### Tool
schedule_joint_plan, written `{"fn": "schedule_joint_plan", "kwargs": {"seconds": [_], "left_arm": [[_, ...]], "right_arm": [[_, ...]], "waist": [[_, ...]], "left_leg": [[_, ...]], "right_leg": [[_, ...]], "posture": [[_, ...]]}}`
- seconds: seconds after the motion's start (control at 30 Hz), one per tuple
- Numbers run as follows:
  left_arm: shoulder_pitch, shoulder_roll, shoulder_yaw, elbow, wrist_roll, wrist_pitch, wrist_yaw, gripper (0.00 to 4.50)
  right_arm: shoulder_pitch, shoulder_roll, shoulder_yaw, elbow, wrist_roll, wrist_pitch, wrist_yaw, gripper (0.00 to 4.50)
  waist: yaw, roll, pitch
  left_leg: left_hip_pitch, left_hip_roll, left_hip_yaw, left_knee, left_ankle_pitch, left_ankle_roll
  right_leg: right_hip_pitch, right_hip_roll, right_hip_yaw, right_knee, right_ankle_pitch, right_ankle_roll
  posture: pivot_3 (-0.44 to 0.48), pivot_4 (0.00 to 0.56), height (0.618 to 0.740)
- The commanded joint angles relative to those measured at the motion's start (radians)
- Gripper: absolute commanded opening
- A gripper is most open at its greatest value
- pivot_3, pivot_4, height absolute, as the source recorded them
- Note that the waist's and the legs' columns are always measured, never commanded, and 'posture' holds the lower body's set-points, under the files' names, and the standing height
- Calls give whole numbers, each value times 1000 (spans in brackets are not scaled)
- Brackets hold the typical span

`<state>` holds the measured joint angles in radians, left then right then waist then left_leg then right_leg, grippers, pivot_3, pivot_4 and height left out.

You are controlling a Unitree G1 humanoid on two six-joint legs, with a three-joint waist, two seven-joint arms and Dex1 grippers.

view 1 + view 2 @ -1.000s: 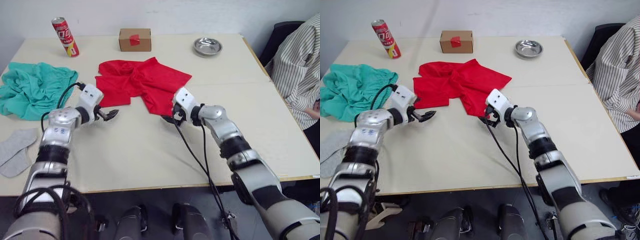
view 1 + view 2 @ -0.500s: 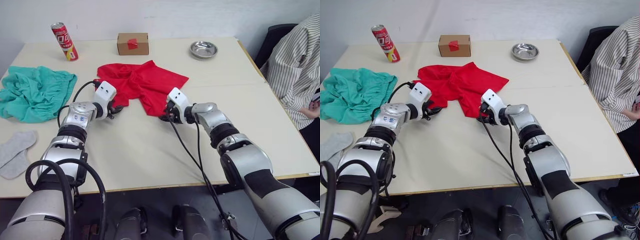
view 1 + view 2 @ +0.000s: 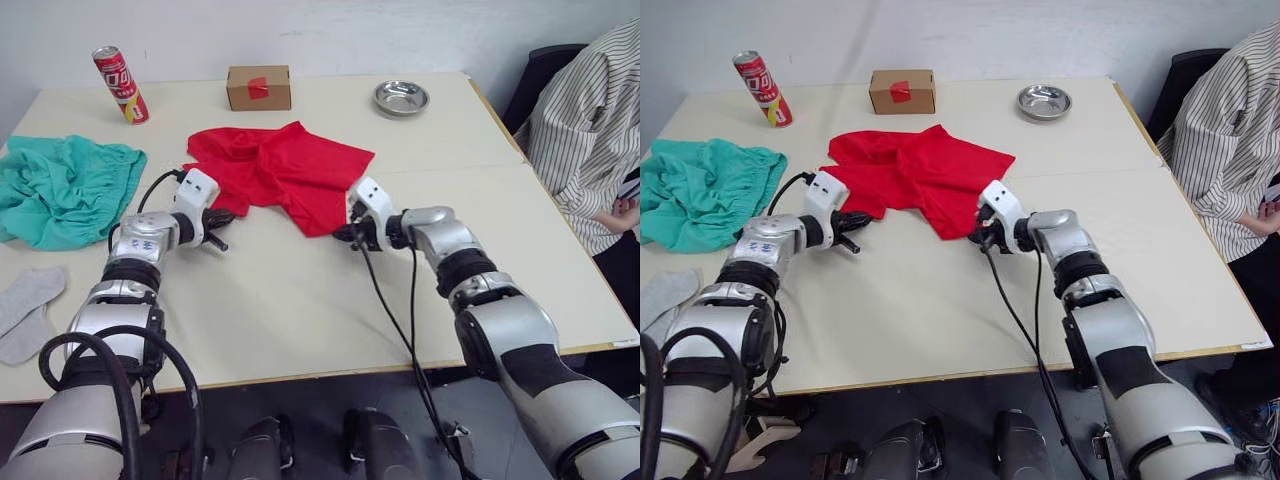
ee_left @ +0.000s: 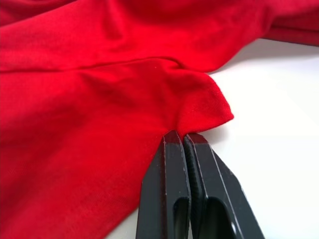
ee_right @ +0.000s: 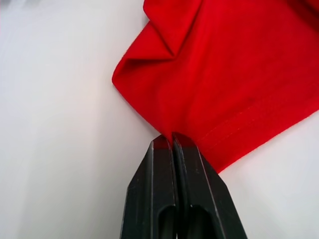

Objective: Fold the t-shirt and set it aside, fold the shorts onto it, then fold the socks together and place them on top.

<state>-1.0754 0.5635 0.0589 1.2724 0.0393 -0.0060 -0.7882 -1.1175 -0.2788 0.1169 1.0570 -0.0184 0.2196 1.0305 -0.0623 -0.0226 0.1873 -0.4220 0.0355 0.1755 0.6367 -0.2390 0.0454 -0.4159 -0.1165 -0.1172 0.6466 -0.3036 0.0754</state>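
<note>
Both grippers, left (image 4: 182, 137) and right (image 5: 171, 138), pinch t-shirt (image 3: 275, 170) near-edge hem thinly; cloth may slip free when pulled.

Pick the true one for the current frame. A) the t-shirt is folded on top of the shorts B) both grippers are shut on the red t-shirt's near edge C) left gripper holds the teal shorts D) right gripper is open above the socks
B. Both wrist views show the left gripper and the right gripper with fingers pressed together on the hem of the t-shirt, while the shorts and socks lie apart, untouched.
</note>
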Motion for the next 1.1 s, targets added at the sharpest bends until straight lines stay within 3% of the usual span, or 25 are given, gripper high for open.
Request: {"fn": "schedule_joint_plan", "kwargs": {"seconds": [0.03, 0.17, 0.33, 0.43, 0.6, 0.7, 0.9, 1.1], "left_arm": [[64, 59, 37, -112, -84, 45, -232, 40], [298, 135, 45, -559, -193, 227, -391, 40], [675, 189, 132, -1174, -328, 483, -330, 40], [820, 170, 184, -1338, -340, 499, -239, 40], [978, 149, 240, -1438, -349, 454, -158, 40], [1042, 168, 298, -1466, -390, 440, -173, 624], [1163, 289, 403, -1415, -387, 276, -303, 2594], [1135, 322, 359, -1267, -312, 23, -325, 4485]], "right_arm": [[113, -78, 6, -255, 35, 48, 105, 0], [286, -168, 6, -559, 60, 98, 139, 0], [464, -256, -22, -836, 108, 156, 135, 0], [531, -281, -36, -939, 136, 197, 115, 0], [605, -307, -40, -1021, 172, 205, 98, 0], [635, -330, -29, -1018, 167, 140, 103, 0], [662, -346, -22, -1020, 182, 97, 108, 0], [663, -336, -9, -1003, 186, 82, 102, 0]], "waist": [[2, 0, 0], [0, 1, 1], [6, 1, 1], [8, 1, 1], [12, 1, 1], [13, 1, 1], [11, 1, 1], [13, 1, 1]], "left_leg": [[0, 0, 0, 0, 0, 0], [-2, 0, 0, 0, -1, 0], [-2, 3, 0, 0, -2, -1], [0, 3, -1, 0, -2, -2], [1, 3, -2, 0, -7, -7], [1, 3, -2, 0, -8, -7], [1, 3, -2, -1, -8, -8], [2, 3, -2, -4, -9, -9]], "right_leg": [[0, 0, 0, 0, 0, 0], [-2, 0, 1, -1, 0, 0], [-1, -3, 7, -3, -1, -1], [0, -3, 7, -4, -1, -2], [0, -6, 5, -5, -2, -4], [-1, -7, 5, -5, -2, -4], [-1, -7, 4, -6, -3, -6], [-2, -8, 3, -7, -4, -8]], "posture": [[0, 150, 740], [0, 150, 740], [0, 150, 740], [0, 150, 740], [0, 150, 740], [0, 150, 740], [0, 150, 740], [0, 150, 740]]}}
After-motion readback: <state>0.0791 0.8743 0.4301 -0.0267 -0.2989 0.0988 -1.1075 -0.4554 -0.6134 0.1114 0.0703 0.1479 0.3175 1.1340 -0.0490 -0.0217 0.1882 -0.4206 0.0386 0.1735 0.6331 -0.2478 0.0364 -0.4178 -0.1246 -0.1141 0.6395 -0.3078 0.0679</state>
